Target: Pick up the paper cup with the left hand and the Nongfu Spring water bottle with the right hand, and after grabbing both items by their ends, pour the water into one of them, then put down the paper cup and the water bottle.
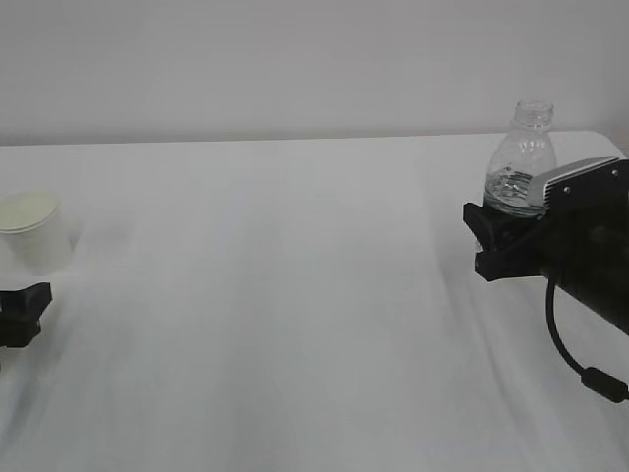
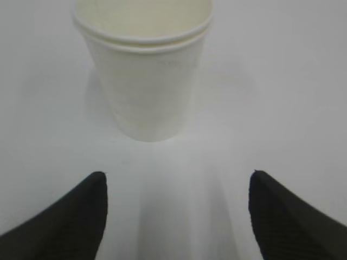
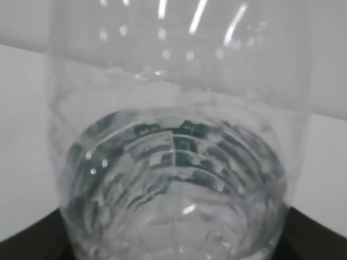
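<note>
Near the tabletop's left edge, the upright paper cup (image 2: pixel 146 76) stands just ahead of the wide-open, empty left hand (image 2: pixel 176 216). Near the right edge, the right hand (image 1: pixel 501 241) brackets the Nongfu Spring water bottle (image 1: pixel 519 162); whether it grips, I cannot tell.

Soft, even, bright light washes the white table (image 1: pixel 295 324) pale, with faint shadows. Streaks of glare cross the clear ribbed plastic bottle (image 3: pixel 179 135), which sits blurred, too close for focus.
</note>
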You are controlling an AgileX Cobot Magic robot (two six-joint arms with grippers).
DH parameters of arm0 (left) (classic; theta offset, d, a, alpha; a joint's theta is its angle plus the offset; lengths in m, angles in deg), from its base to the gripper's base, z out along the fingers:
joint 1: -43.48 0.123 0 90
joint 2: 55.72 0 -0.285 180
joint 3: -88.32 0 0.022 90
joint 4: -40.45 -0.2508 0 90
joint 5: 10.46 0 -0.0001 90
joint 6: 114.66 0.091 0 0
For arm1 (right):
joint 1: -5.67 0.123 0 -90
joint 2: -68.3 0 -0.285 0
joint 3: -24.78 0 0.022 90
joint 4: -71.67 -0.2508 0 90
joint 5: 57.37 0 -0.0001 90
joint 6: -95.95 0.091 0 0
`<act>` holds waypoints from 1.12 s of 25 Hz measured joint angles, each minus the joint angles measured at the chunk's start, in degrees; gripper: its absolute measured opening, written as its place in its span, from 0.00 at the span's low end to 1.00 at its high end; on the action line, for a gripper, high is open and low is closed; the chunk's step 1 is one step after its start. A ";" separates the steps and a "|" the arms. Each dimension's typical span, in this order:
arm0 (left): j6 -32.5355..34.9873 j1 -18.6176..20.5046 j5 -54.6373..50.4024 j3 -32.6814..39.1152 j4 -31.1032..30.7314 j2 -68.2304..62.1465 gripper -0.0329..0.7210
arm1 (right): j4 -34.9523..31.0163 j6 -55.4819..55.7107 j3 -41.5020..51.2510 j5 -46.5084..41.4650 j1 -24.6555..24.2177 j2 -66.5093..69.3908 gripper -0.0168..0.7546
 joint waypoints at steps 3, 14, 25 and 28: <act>0.00 1.10 0.21 -0.78 -1.23 -0.32 0.82 | 0.15 0.00 0.00 0.00 0.00 0.00 0.64; 0.00 1.20 0.34 -6.28 -3.15 -3.97 0.82 | 1.32 0.00 0.00 0.00 0.00 0.00 0.64; 0.00 1.20 0.34 -9.74 -2.30 -6.21 0.82 | 2.05 0.00 0.00 0.00 0.00 0.00 0.64; 0.00 1.20 0.34 -10.77 -1.52 -6.35 0.82 | 2.45 0.00 0.00 0.00 0.00 0.00 0.64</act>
